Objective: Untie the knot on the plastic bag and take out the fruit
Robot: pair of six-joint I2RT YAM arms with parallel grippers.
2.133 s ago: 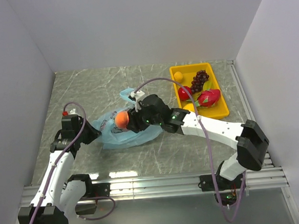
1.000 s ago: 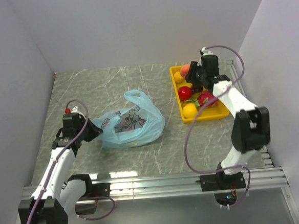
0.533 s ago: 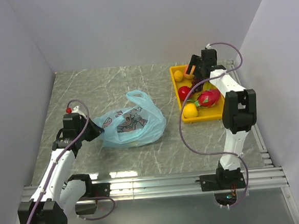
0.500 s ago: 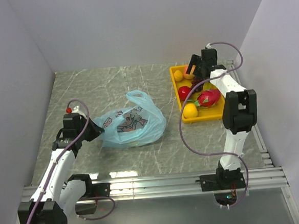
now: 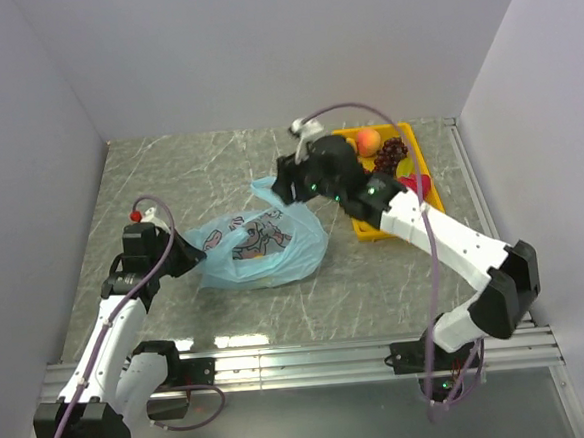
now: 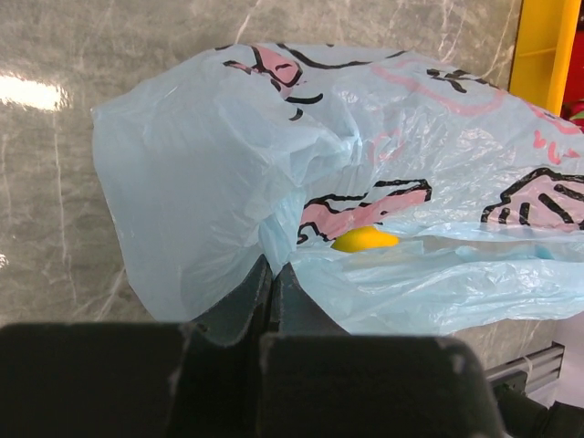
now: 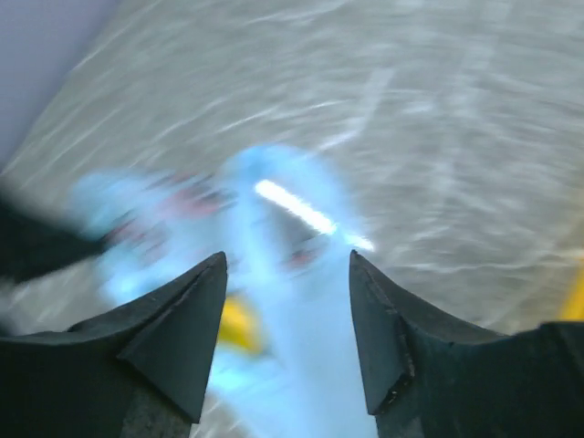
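The light blue plastic bag [image 5: 259, 246] lies crumpled in the middle of the table, one handle loop [image 5: 268, 189] standing loose; no knot shows. My left gripper [image 5: 193, 258] is shut on the bag's left end, and the left wrist view [image 6: 271, 265] shows its jaws pinching the film. A yellow fruit [image 6: 365, 240] shows through the bag [image 6: 274, 155]. My right gripper [image 5: 282, 185] is open and empty above the handle loop; its wrist view [image 7: 287, 260] is blurred, with the bag [image 7: 301, 365] below. The peach [image 5: 368, 139] lies in the yellow tray [image 5: 402, 127]. The apple is hidden.
The tray stands at the back right and also holds a dark grape bunch [image 5: 391, 154] and a pink dragon fruit [image 5: 419, 183]; my right arm crosses over its near half. Grey walls close in the left, back and right sides.
My right gripper carried the peach from the bag to the tray, let it go there, and has swung back left over the bag, open. The left gripper has held the bag throughout.
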